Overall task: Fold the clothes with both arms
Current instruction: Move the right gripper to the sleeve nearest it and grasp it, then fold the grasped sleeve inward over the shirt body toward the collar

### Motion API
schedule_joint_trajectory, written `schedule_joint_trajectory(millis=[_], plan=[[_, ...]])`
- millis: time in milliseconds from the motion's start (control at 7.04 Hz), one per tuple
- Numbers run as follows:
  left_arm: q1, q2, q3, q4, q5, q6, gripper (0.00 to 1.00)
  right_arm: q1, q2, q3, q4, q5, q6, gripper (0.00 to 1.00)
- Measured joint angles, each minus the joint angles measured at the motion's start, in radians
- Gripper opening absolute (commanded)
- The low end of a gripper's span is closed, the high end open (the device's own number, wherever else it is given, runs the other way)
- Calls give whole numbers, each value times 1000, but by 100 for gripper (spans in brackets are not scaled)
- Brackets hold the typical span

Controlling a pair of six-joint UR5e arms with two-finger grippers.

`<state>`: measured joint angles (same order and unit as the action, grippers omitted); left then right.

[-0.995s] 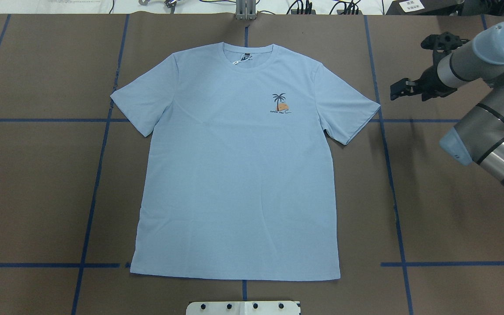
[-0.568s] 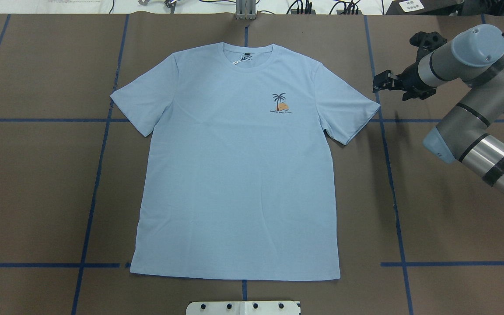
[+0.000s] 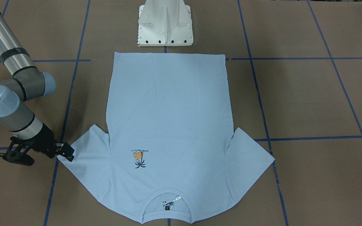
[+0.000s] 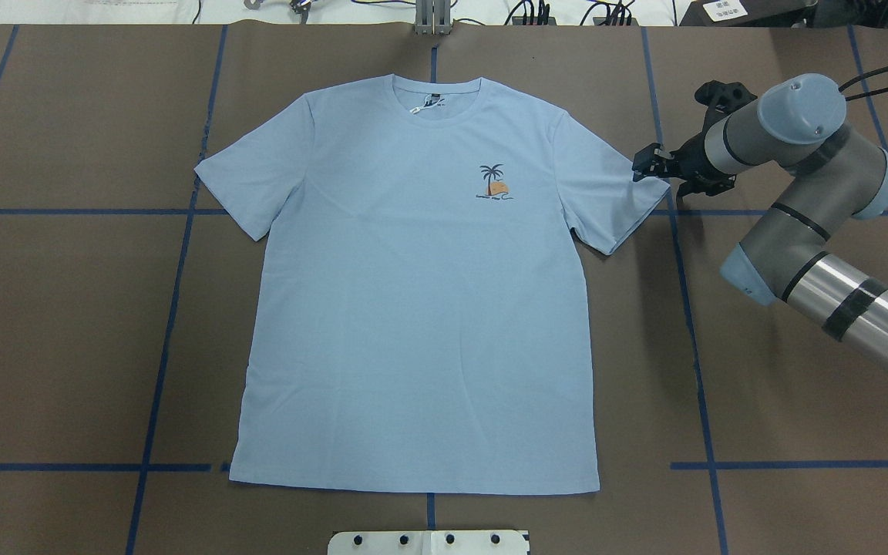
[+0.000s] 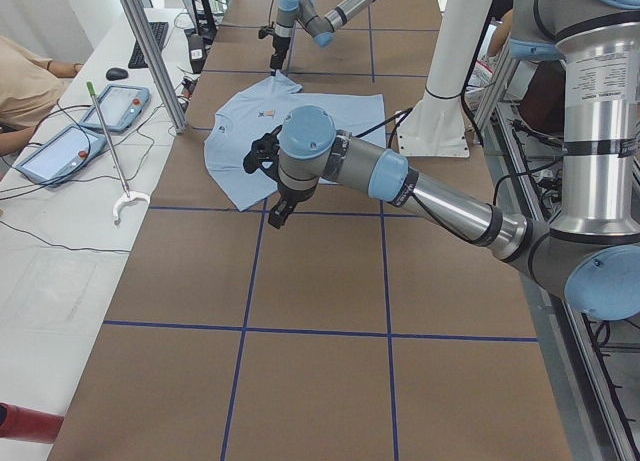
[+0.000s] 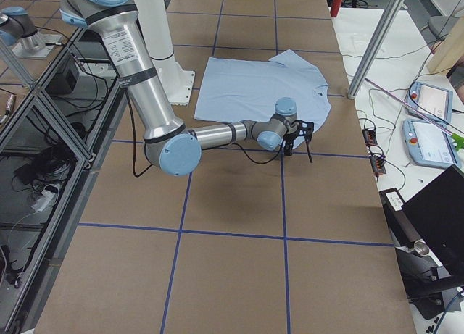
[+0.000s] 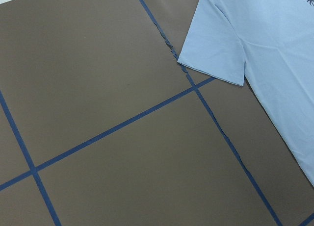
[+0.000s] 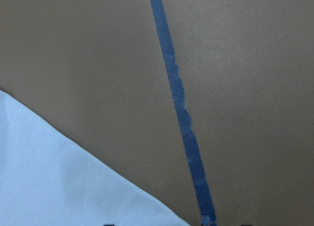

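The light blue T-shirt lies flat and face up on the brown table, its collar on the far side and its palm print showing. It also shows in the front view and the left wrist view. My right gripper is low at the outer edge of the shirt's right-hand sleeve. It looks open and holds nothing, and it also shows in the front view. My left gripper hangs above bare table beside the shirt. It is open.
The white pedestal base stands just beyond the shirt's hem. Blue tape lines grid the table. On the operators' side are a metal post, tablets and a seated person.
My right arm has swung left and down, and its gripper has moved from open table to the edge of the shirt's sleeve. The shirt has not moved.
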<state>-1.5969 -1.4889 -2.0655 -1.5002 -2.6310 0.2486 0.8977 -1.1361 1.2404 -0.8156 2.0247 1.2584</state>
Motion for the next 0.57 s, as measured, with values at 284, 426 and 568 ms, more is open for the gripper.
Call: schedule_joint_trajectory(millis=[284, 426, 568], plan=[[0, 0, 0, 0, -5, 0, 100, -2, 3, 0, 0, 1, 11, 0], [0, 0, 0, 0, -6, 0, 100, -3, 5, 3, 1, 3, 17, 0], [0, 0, 0, 0, -6, 0, 100, -5, 18, 11, -1, 5, 53, 0]])
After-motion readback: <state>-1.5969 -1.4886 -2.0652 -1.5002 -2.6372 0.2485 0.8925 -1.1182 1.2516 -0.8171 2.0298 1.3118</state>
